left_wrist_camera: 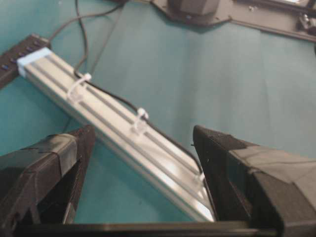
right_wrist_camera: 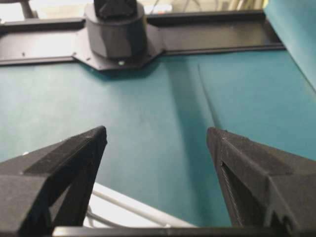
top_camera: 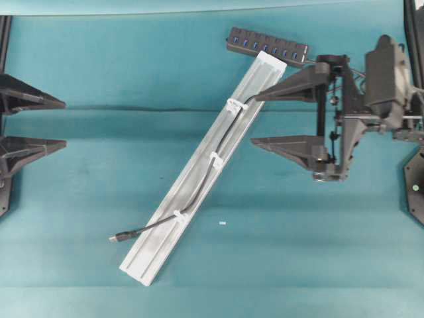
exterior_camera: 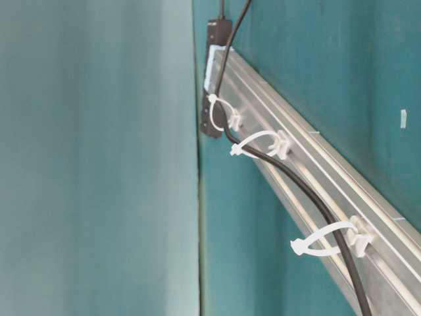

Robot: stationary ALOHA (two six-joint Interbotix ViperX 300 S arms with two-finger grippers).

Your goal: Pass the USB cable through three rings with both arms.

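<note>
Three rings (top_camera: 215,159) on the rail (top_camera: 165,245) are threaded by the USB cable (top_camera: 199,195), laid diagonally. Both end effectors are spread, empty; the right end effector (top_camera: 253,119) is nearer, the left end effector (top_camera: 65,123) well apart.

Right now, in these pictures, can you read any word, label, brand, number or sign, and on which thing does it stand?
None: no text can be read in any view.
USB hub: blue sockets only, no legible marking.
Silver rail: bare metal, no print visible.
USB cable and three rings: no marking.
Left gripper and right gripper: black, both open, no label that shows.
Small white scrap on the table: too small to tell.
</note>
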